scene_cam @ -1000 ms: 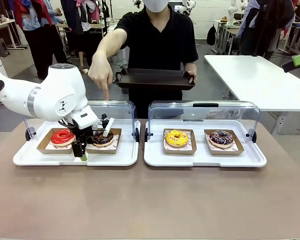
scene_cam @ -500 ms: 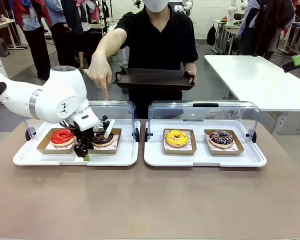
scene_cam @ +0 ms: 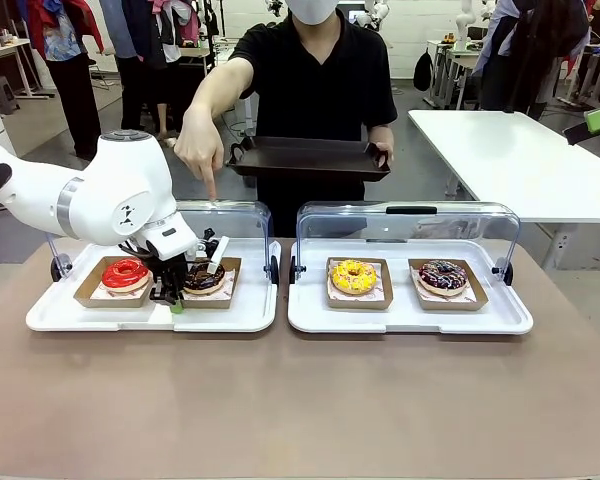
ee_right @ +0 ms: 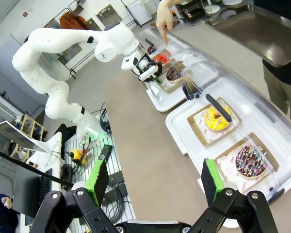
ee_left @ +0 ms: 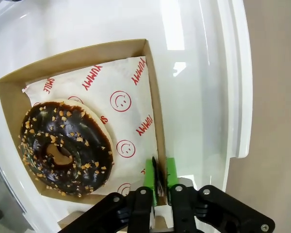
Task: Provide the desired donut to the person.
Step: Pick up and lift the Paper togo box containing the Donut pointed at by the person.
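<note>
- The left gripper [ee_left: 160, 177] is clamped on a wall of the cardboard tray [ee_left: 152, 92]; the chocolate donut [ee_left: 65, 145] lies inside it, just beside the pads.
- The person's hand [scene_cam: 202, 150] points down at it (their black serving tray [scene_cam: 310, 158] is held beyond).
- The right gripper [ee_right: 155, 182] hangs open, well apart.

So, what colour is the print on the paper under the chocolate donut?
Red on white paper, clearest in the left wrist view.

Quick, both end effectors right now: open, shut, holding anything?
Left end effector: shut on the wall of the cardboard tray under the chocolate donut.
Right end effector: open, holding nothing.
</note>
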